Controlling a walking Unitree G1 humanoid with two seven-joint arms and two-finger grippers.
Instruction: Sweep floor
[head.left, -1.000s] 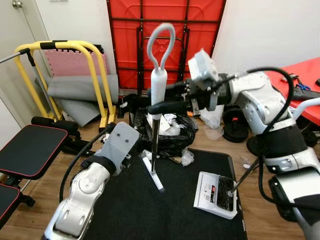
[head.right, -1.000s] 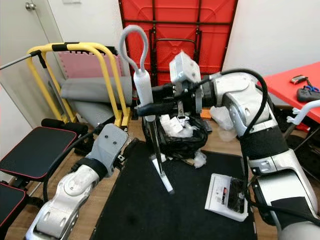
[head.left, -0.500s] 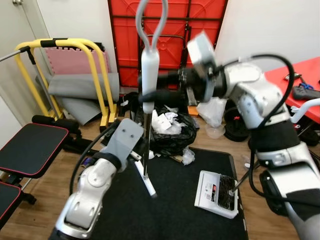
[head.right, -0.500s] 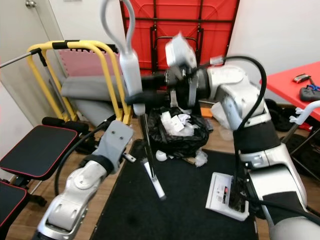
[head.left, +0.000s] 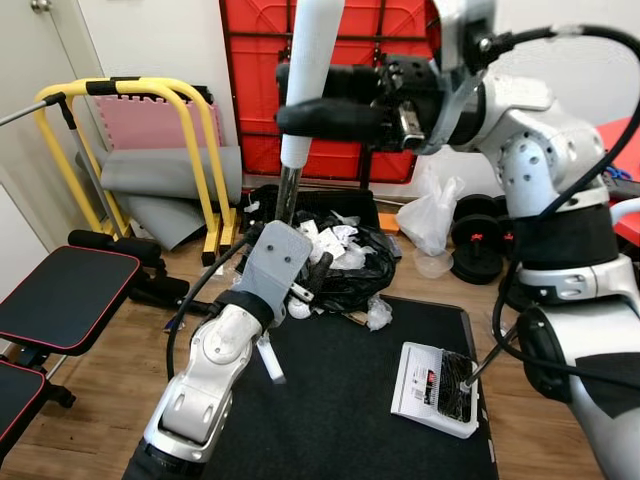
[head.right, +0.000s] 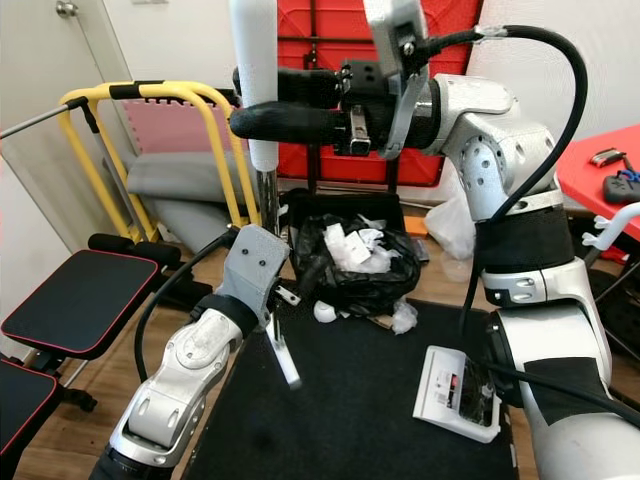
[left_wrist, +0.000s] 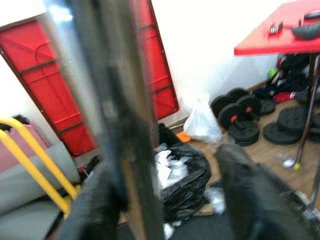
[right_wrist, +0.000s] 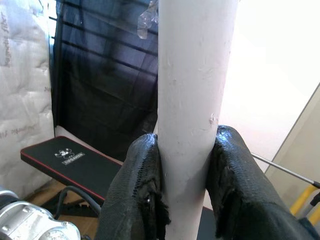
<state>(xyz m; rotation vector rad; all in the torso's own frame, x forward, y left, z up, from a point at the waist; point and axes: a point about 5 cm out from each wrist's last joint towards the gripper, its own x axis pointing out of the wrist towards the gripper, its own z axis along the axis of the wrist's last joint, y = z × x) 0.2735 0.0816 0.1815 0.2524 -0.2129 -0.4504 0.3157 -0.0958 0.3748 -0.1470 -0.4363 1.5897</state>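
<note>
Currently: right tool (right_wrist: 182, 175) clamped on broom handle (head.left: 312, 70); left tool (head.left: 300, 285) by the shaft, grip open. Step: readying broom to sweep. Next: draw broom head (head.left: 270, 358) across black mat (head.left: 340, 420).

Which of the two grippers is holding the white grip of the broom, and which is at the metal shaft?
The right gripper is clamped on the broom's white handle, up high. The left gripper is open around the thin metal shaft lower down, near the black trash bag.

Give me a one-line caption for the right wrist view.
Right gripper clamps its two black fingers on the white broom handle.
</note>
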